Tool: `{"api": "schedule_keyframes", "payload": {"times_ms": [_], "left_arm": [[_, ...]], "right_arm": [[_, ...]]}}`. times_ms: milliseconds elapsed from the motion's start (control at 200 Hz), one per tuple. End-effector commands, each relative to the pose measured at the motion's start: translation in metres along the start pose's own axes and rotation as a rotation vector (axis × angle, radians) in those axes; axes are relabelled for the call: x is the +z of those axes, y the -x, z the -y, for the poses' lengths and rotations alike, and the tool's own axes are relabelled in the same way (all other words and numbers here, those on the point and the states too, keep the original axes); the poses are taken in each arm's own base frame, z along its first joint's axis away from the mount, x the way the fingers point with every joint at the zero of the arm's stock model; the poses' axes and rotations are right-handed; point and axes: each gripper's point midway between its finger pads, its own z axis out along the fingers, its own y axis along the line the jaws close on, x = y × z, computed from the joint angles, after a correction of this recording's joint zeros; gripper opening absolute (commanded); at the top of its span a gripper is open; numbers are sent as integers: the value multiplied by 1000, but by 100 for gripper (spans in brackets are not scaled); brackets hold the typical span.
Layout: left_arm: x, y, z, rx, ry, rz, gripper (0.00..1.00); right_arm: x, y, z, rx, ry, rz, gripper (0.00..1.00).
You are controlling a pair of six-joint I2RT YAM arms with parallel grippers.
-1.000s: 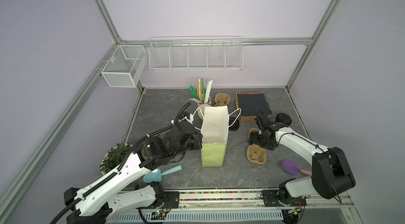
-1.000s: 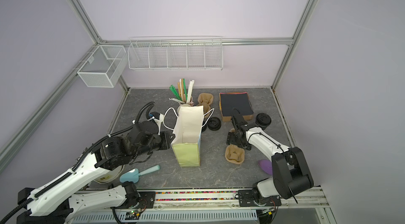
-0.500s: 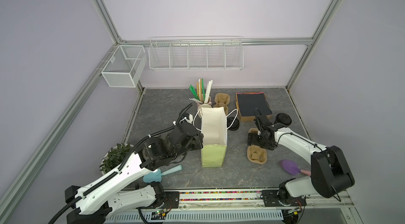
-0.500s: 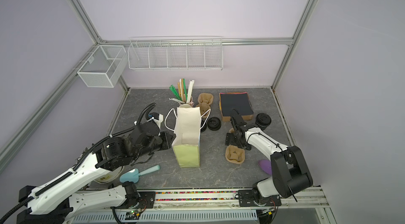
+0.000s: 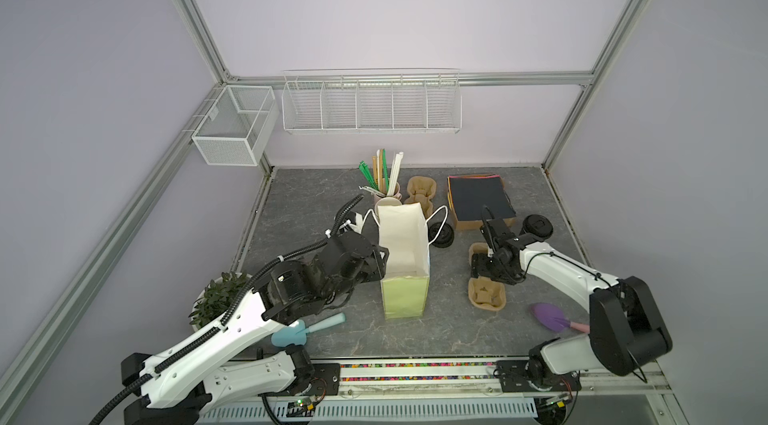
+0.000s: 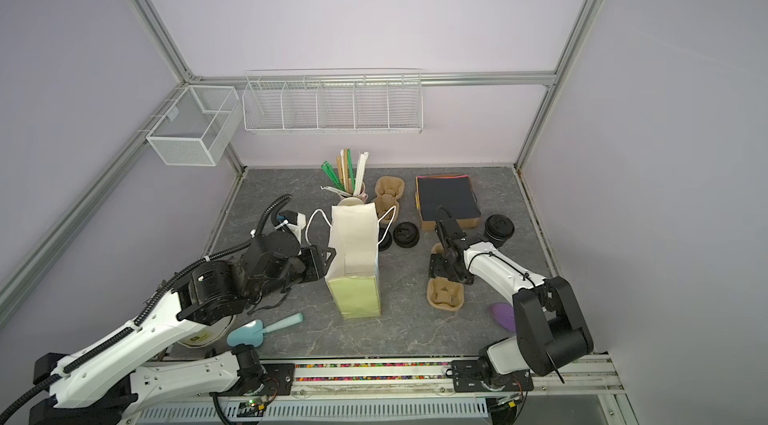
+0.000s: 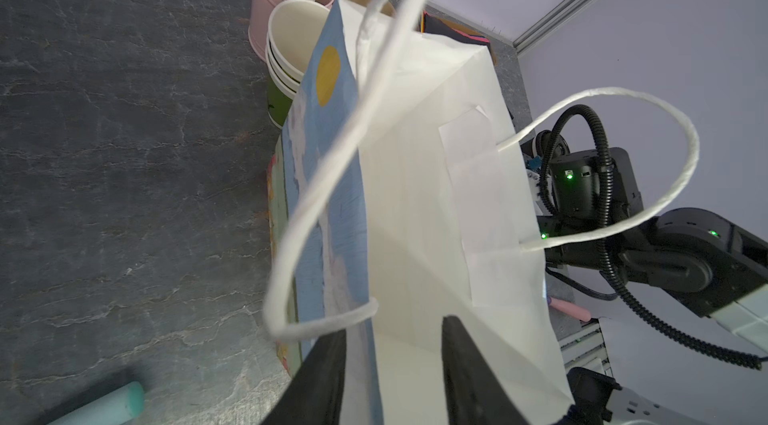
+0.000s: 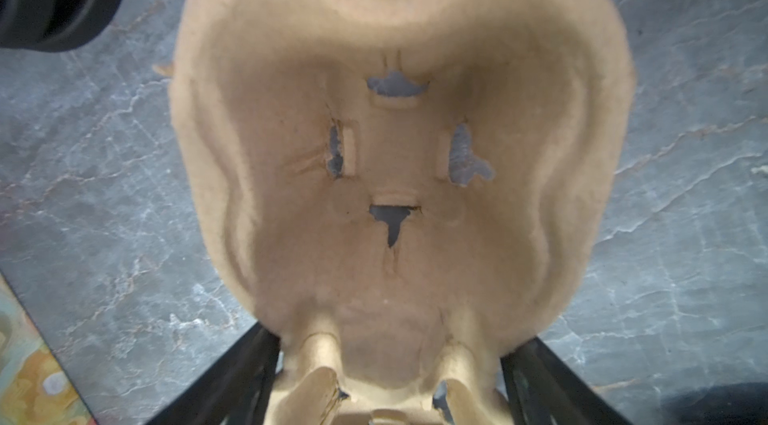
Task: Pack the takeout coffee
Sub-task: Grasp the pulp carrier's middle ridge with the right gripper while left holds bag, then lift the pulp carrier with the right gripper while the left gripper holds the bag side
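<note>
The takeout coffee (image 5: 537, 226) (image 6: 499, 227), a cup under a black lid, stands at the back right, beyond my right arm. A white paper bag (image 5: 405, 260) (image 6: 355, 252) (image 7: 436, 194) stands open mid-table. My left gripper (image 5: 380, 265) (image 7: 395, 327) is open at its left rim, one finger outside the bag wall and one inside. My right gripper (image 5: 484, 273) (image 8: 397, 337) is open, its fingers on either side of the narrow middle of a brown pulp cup carrier (image 5: 487, 296) (image 8: 399, 152).
Behind the bag stand a stack of lidless cups (image 5: 387, 203), a pink mug of straws (image 5: 388, 181) and a second carrier (image 5: 420, 190). Loose black lids (image 5: 442, 233), a napkin box (image 5: 480, 202), a plant (image 5: 216, 302), a teal scoop (image 5: 305, 327) and a purple scoop (image 5: 550, 317) lie around.
My left gripper's jaws have parted at the bag's rim. My right gripper has stayed over the carrier, its jaws a little narrower.
</note>
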Motion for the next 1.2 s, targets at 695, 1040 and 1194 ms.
{"api": "schedule_keyframes", "payload": {"times_ms": [695, 1040, 1194], "left_arm": [[-51, -8, -62, 95, -32, 136, 51], [-5, -66, -89, 57, -2, -11, 50], [13, -79, -93, 59, 8, -38, 49]], "right_arm": [[-80, 10, -11, -65, 68, 127, 80], [-119, 18, -16, -91, 107, 201, 81], [-132, 21, -19, -102, 127, 228, 81]]}}
